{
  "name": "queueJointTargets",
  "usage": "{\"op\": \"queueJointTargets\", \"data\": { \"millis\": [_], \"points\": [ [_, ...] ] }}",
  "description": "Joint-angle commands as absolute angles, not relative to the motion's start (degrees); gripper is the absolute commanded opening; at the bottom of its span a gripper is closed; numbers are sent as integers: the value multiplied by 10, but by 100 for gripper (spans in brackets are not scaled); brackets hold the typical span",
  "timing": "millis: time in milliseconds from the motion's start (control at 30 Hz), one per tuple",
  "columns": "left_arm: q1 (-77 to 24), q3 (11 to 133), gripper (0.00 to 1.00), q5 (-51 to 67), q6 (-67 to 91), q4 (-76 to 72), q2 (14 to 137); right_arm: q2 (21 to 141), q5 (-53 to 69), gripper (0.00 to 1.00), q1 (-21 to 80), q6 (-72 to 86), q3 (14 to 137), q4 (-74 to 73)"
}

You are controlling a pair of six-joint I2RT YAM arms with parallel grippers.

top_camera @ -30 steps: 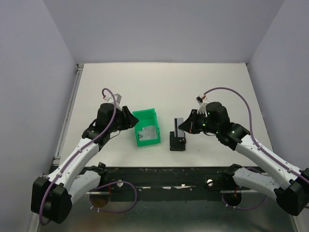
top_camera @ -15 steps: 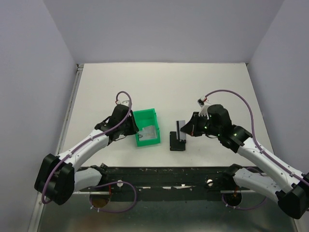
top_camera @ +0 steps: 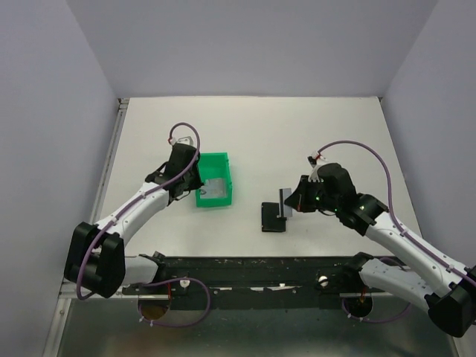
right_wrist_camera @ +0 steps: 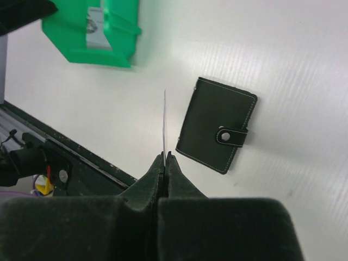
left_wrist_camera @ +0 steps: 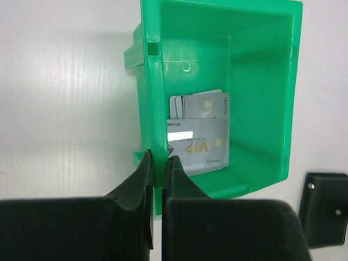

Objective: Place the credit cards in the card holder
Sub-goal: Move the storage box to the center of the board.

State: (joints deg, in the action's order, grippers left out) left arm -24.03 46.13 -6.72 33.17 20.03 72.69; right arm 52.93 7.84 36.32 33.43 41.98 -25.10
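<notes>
A: White table (top_camera: 297,134), plain pale walls round it. Where do the credit cards stand?

B: Most of the thin, flat, silvery-grey credit cards (left_wrist_camera: 198,136) lie overlapped on the floor of the open green plastic bin (left_wrist_camera: 266,98), just ahead of the left gripper (left_wrist_camera: 157,160). At least three; exact count unclear.

A: And that gripper?

B: Pinched on the bin's side wall, one finger outside, one inside, right beside the stack. It grips no card.

A: Right side?

B: Right gripper (right_wrist_camera: 165,159) is clamped on one thin pale card (right_wrist_camera: 165,122), held on edge and sticking out beyond the fingertips. The small black folding card holder (right_wrist_camera: 216,132) lies flat on the table just past the tips and to their right, apart from the card.

A: Holder open?

B: No. The strap is across and the light stud is fastened. No card in it that I can see.

A: Progress, then?

B: Early, by my reading. One card lifted, none stowed. To do: open the holder, slot this card, then fetch the rest from the bin. The shut flap looks like the sticking point, since both grippers are occupied.
</notes>
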Motion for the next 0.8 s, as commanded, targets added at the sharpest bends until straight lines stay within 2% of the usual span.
{"op": "queueJointTargets", "data": {
  "millis": [0, 33, 67, 167, 300, 467, 633, 767],
  "points": [
    [-183, 496, 6, -100, 310, 190, 746, 540, 5, 0, 362, 347, 417, -310],
    [-172, 497, 11, -95, 309, 188, 749, 545, 3, 0, 361, 352, 417, -315],
    [-159, 497, 21, -92, 309, 187, 751, 551, 4, 0, 361, 357, 417, -317],
    [-149, 491, 39, -93, 308, 185, 744, 579, 7, 0, 361, 366, 421, -312],
    [-148, 480, 52, -89, 310, 181, 718, 637, 41, 1, 361, 368, 438, -286],
    [-170, 489, 55, -91, 305, 195, 678, 728, 54, 0, 361, 362, 488, -298],
    [-262, 503, 55, -116, 315, 199, 658, 771, 38, 1, 361, 363, 511, -320],
    [-327, 512, 55, -107, 331, 177, 685, 780, -24, 1, 361, 363, 527, -369]
  ]
}}
